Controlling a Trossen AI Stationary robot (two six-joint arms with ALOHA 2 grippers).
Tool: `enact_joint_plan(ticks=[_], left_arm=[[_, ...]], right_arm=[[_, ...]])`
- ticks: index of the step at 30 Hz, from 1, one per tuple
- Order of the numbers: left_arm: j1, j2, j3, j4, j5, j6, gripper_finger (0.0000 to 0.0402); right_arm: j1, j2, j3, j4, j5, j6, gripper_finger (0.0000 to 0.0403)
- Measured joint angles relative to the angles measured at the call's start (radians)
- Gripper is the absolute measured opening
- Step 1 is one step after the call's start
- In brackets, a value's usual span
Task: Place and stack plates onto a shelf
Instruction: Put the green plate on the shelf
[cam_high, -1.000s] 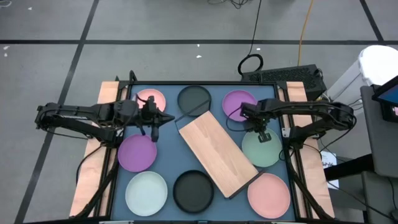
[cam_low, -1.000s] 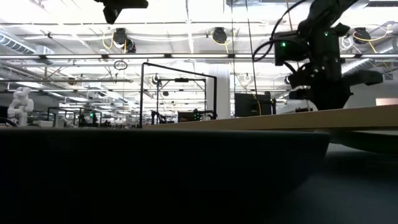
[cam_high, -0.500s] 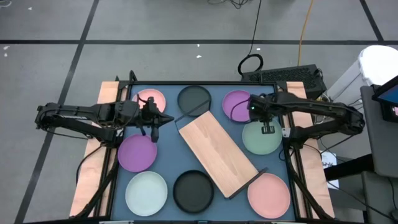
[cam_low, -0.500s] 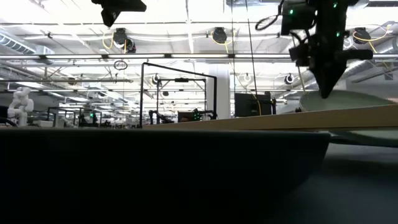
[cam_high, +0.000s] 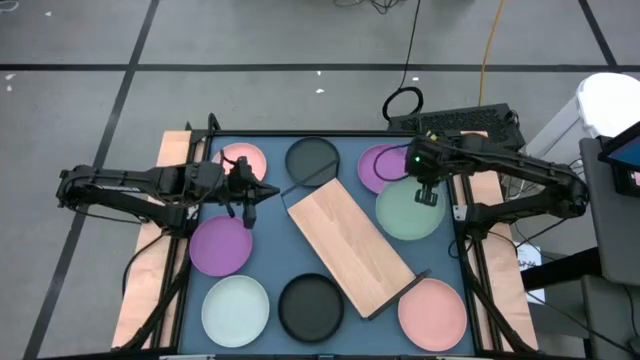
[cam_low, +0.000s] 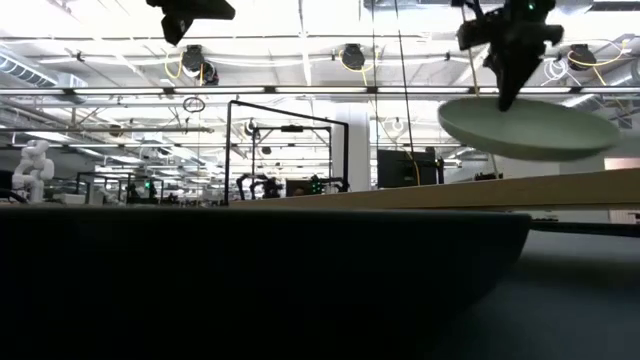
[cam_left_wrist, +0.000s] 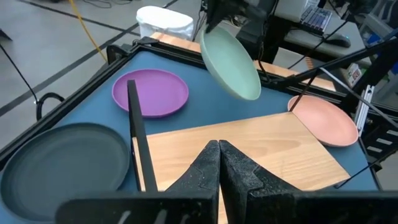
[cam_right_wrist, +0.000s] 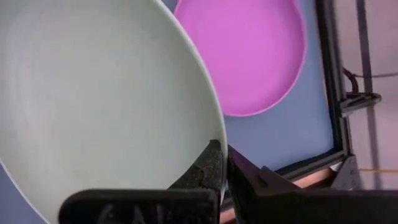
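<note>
Lifted clear of the table over the past second, the round pale green matte plate (cam_high: 411, 209) now hangs in the air from the right gripper (cam_high: 425, 193), which pinches its raised rim between narrow fingers; a second ago that same plate lay flat on the blue mat beside the board, and half a second ago it was only starting to rise. Seen from table height, the plate (cam_low: 528, 128) floats tilted above the light wooden rectangular shelf board (cam_high: 350, 246), fully off the surface. From the right wrist, the rim sits wedged between the two dark fingers (cam_right_wrist: 214, 163), with the round purple plate (cam_right_wrist: 249, 50) lying on the mat underneath. That purple plate (cam_high: 384, 166) is partly overlapped from above by the carried one. The left gripper (cam_high: 247, 190) has not moved across these frames; it hovers near the round pink plate (cam_high: 241, 158) at the far left of the mat, its fingers pressed together on nothing. The shelf board, with its thin black wire frame (cam_left_wrist: 134, 118), bears no plates as yet. By my reading, the pick is complete and the carry toward the board comes next; the rim-only grip and the plate's tilt suggest it could swing or slip if moved abruptly.
</note>
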Motion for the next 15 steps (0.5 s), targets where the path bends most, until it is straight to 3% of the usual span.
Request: enact_joint_plan(ticks=[15], left_arm=[[0.000, 0.000, 0.000, -0.005, 0.000, -0.001, 0.0005]], right_arm=[[0.065, 0.000, 0.105, 0.008, -0.163, 0.569, 0.0000]])
